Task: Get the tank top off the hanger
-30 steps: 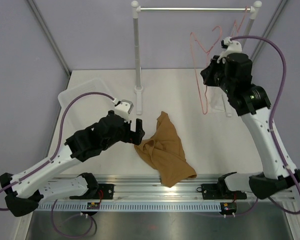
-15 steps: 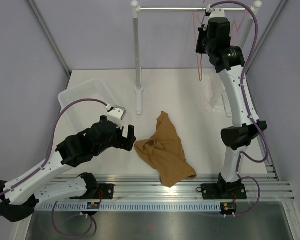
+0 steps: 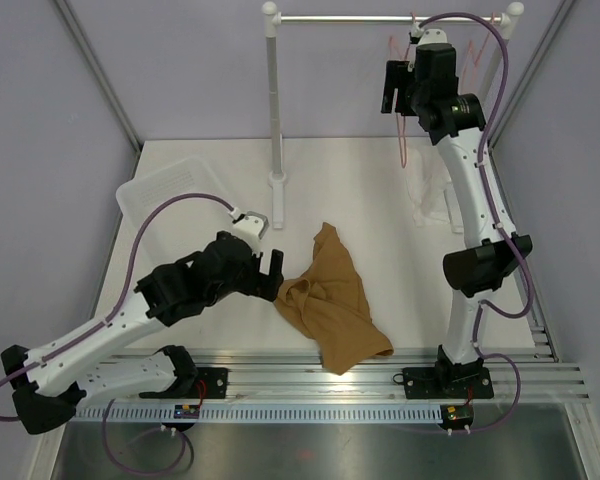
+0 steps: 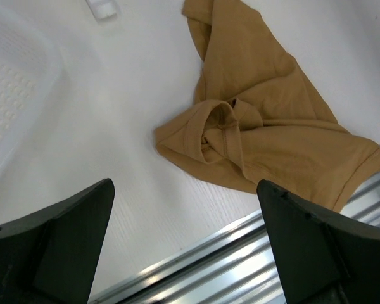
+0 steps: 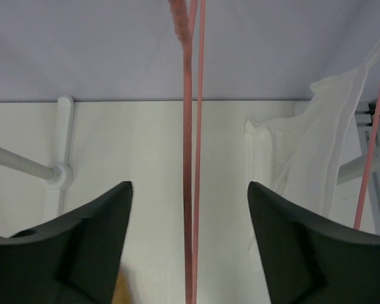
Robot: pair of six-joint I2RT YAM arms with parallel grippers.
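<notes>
- Top external view: right gripper now up at the rail, already high up a second ago, with the hanger bare beneath it.
- Right wrist view: jaws wide, either side of the pink wire, clamping nothing.
- Tank top crumpled on the table, unmoved, well apart from the hanger.
- Left gripper just beside it, jaws wide, empty.
- Apparently: removal done, only backing off left.

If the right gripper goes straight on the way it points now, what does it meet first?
The hanger: its pink wires hang straight ahead, midway between the open fingers of the right gripper. How far ahead is unclear. The white garment hangs off to one side, out of that line.
</notes>
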